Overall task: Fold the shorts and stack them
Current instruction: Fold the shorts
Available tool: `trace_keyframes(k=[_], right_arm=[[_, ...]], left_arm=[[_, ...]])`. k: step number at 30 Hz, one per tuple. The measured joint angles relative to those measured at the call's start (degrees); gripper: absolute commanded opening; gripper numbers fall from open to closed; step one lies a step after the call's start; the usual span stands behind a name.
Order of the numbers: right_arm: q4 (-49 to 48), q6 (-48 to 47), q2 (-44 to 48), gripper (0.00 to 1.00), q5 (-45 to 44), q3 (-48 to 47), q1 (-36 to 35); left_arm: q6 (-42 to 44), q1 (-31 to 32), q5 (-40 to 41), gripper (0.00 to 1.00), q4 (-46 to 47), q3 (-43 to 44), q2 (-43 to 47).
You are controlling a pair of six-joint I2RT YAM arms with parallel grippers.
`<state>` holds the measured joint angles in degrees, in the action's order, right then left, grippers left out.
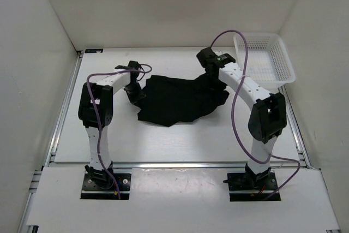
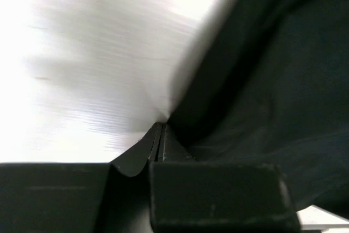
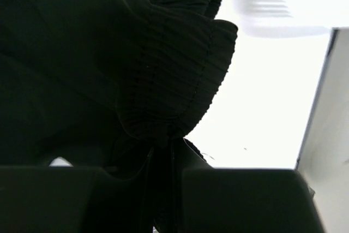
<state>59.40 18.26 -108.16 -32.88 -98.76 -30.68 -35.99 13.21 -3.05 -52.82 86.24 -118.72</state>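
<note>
Across the middle of the desk (image 1: 163, 140) lie the shorts (image 1: 180, 99), a rumpled black spread of soft fabric, not folded flat, with uneven edges and a few low creases. Seen from above, the cloth reaches from near the left arm's wrist to just under the right arm's wrist. Its near hem stops well short of the desk's 6 o'clock edge.

At the cloth's 9 o'clock edge sits the left end effector (image 2: 161, 136). Its fingers are pressed together, with a thin fold of the fabric's border pinched between them. In the left wrist view the dark cloth rises away to the 2 o'clock side, and bare white desk fills the 10 o'clock side.

At the cloth's 1 o'clock edge the right end effector (image 3: 162, 151) is nearly closed on the ribbed waistband (image 3: 180, 64). The band bunches into gathered pleats just above the fingertips, and the rest of the garment hangs in shadow toward 9 o'clock.

Off in the desk's 2 o'clock corner stands a white mesh basket (image 1: 264, 58), near the right arm but apart from the shorts.
</note>
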Motion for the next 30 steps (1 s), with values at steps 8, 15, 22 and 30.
trace_keyframes(k=[8, 15, 22, 30], right_arm=[[-1.0, -1.1, 2.4, 0.0, -0.3, 0.9, 1.4], [-0.2, -2.2, 0.2, 0.0, -0.7, -5.9, -3.3], [1.7, -2.7, -8.7, 0.0, -1.3, -18.7, -11.0], [4.1, -4.0, -27.8, 0.95, 2.9, -45.1, -18.3]], left_arm=[[-1.0, 3.8, -0.9, 0.42, 0.3, 1.3, -0.8], [-0.1, 1.6, -0.4, 0.53, -1.9, 1.3, 2.0], [1.9, -3.9, 0.6, 0.53, -5.4, 3.2, 10.1], [2.4, -7.5, 2.0, 0.6, -7.1, 2.7, 14.2]])
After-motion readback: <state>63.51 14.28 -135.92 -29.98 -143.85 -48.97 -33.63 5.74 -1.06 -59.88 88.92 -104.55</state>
